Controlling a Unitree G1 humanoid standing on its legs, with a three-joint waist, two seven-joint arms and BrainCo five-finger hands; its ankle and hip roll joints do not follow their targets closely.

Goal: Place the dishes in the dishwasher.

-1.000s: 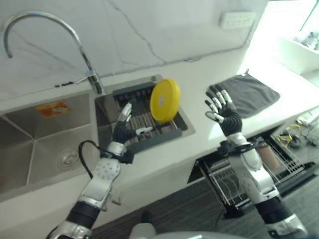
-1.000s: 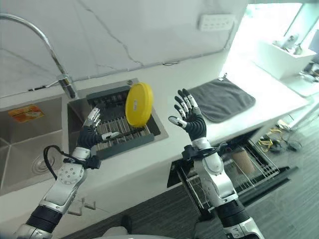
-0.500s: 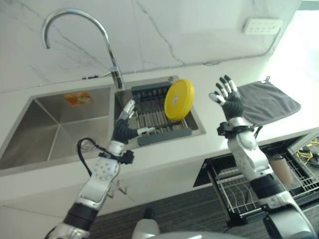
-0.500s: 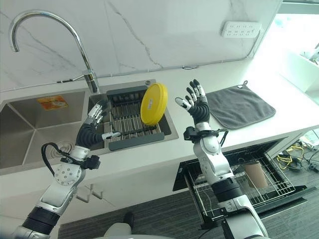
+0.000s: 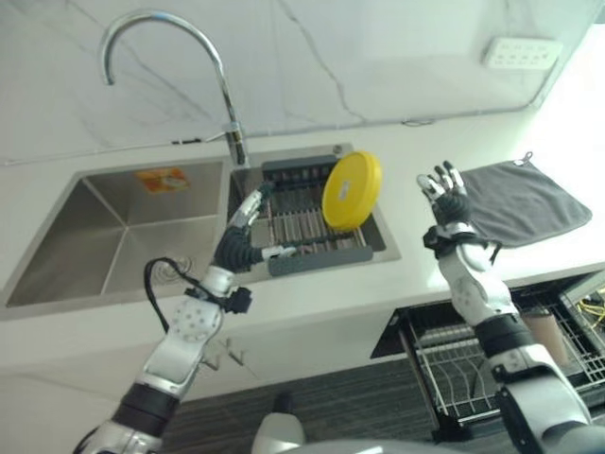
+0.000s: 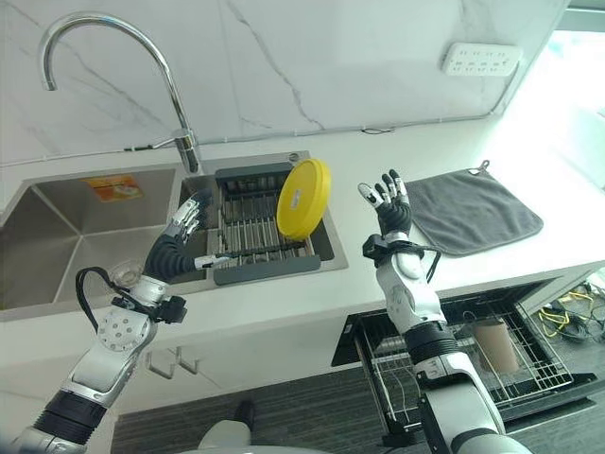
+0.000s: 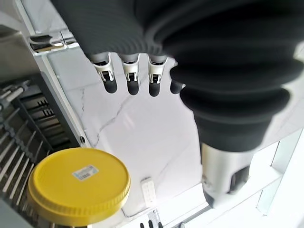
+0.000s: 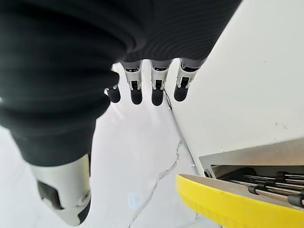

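While the round yellow plastic plate (image 6: 303,198) stands on edge in the dark grey slotted drying rack (image 6: 248,230) set in the steel sink, both hands are raised with straight, spread fingers that hold nothing. The left hand (image 6: 178,248) hovers over the rack's near left corner, its fingers pointing toward the rack's far side, while the plate stands apart from their tips. The right hand (image 6: 389,213) is lifted above the white counter (image 6: 284,312), the plate just beyond its fingers on one side and a dark grey cloth mat (image 6: 473,210) near on the other.
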